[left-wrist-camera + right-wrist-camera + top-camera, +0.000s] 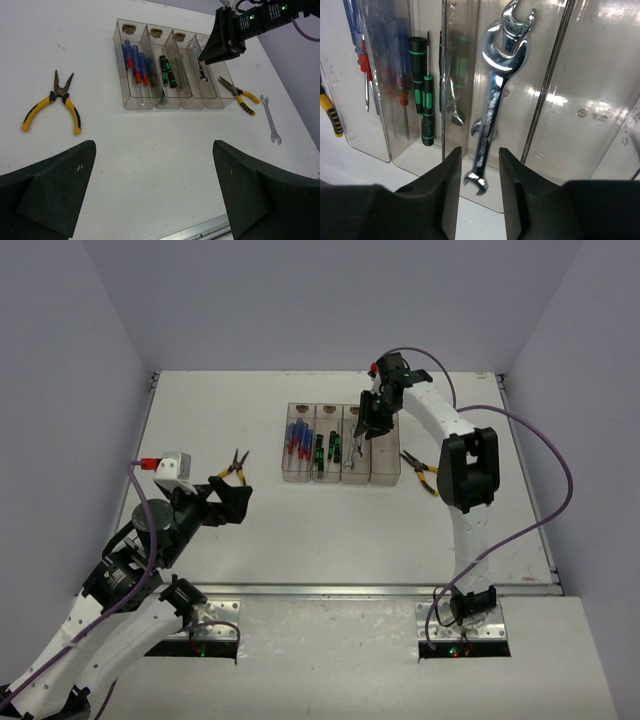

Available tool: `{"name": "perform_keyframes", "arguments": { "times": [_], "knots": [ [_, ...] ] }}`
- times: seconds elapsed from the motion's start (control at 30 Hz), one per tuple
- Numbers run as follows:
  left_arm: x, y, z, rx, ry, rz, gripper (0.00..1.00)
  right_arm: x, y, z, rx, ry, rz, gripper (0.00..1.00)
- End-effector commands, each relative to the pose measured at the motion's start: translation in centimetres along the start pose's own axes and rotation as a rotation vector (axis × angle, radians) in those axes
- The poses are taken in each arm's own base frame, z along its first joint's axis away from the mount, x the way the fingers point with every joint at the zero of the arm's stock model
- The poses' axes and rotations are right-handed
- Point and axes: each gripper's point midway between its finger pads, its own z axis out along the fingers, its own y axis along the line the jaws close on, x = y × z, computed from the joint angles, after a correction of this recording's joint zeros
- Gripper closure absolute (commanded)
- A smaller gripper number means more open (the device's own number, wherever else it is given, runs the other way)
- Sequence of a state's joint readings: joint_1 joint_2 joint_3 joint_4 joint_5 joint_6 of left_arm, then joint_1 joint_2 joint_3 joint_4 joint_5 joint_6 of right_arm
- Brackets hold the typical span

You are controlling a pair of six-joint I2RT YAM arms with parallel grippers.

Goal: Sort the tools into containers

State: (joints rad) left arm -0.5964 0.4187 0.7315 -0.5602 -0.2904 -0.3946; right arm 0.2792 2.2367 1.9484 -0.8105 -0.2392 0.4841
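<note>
I read the right gripper [480,159] as slightly parted: its two fingers [449,190] stand a narrow gap apart and clamp nothing. It hangs over the containers [555,75]. A silver wrench [495,95] lies lengthwise in the compartment directly ahead of those jaws, with its near open end inside the gap. As far as the wrist view shows, it touches neither finger. To the left of the jaws, beyond one wall, are the black-and-green screwdrivers [422,105], and one compartment further left sit the blue-handled screwdrivers [362,55]. A smaller wrench [455,117] shows just left of the silver wrench (I cannot tell through the tinted wall whether it shares that compartment). The left gripper [155,195] is spread wide and holds nothing, raised above the table [150,150]. Ahead of its jaws and to their left, one pair of yellow-handled pliers [61,94] lies with handles spread, well apart from the containers. Ahead and to their right, a second pair of pliers [240,94] lies just beside the end compartment. A loose wrench [269,120] lies near that pair on the table, further right.
</note>
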Motion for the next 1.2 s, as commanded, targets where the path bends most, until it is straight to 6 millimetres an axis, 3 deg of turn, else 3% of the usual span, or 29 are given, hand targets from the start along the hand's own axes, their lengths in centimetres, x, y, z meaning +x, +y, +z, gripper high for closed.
{"name": "perform_keyframes", "arguments": {
  "times": [0.0,0.03,0.13,0.23,0.3,0.37,0.47,0.57,0.6,0.7,0.87,1.17],
  "knots": [
    [-0.9,-0.6,0.1,0.022,-0.035,-0.010,0.00,-1.4,1.4,-1.4,-0.009,-0.042,-0.060,0.52],
    [-0.9,-0.6,0.1,0.023,-0.034,-0.009,0.00,-1.4,1.3,-2.0,0.000,-0.045,-0.064,0.42],
    [-0.9,-0.6,0.0,0.023,-0.034,-0.009,0.00,-1.6,1.0,-5.2,0.028,-0.100,-0.079,0.34],
    [-1.1,-0.6,-0.2,0.027,-0.046,-0.014,0.00,0.4,-2.2,-8.3,0.083,-0.116,-0.058,0.30],
    [-1.3,-0.6,-0.4,0.026,-0.055,-0.017,0.00,3.1,-6.9,-9.3,0.156,-0.092,-0.005,0.30],
    [-1.4,-0.5,-0.5,0.026,-0.062,-0.021,0.00,4.7,-10.7,-11.7,0.248,-0.123,0.040,0.29],
    [-1.3,-0.3,-0.4,0.012,-0.059,-0.022,0.00,8.3,-18.7,-12.8,0.461,-0.094,0.152,0.26],
    [-1.3,-0.2,-0.4,0.006,-0.056,-0.024,0.00,12.1,-24.4,-12.8,0.587,-0.044,0.270,0.23],
    [-1.3,-0.3,-0.4,0.007,-0.057,-0.024,0.00,13.2,-25.4,-12.5,0.602,-0.029,0.301,0.23],
    [-1.4,-0.3,-0.4,0.012,-0.057,-0.024,0.00,14.9,-27.0,-11.4,0.613,-0.002,0.359,0.23],
    [-1.9,-0.4,-1.1,0.030,-0.085,-0.033,0.00,16.2,-27.7,-10.2,0.586,0.062,0.351,0.24],
    [-2.4,-0.8,-1.9,0.070,-0.117,-0.038,0.00,17.4,-27.7,-6.2,0.448,0.168,0.294,0.43]
  ]
}}
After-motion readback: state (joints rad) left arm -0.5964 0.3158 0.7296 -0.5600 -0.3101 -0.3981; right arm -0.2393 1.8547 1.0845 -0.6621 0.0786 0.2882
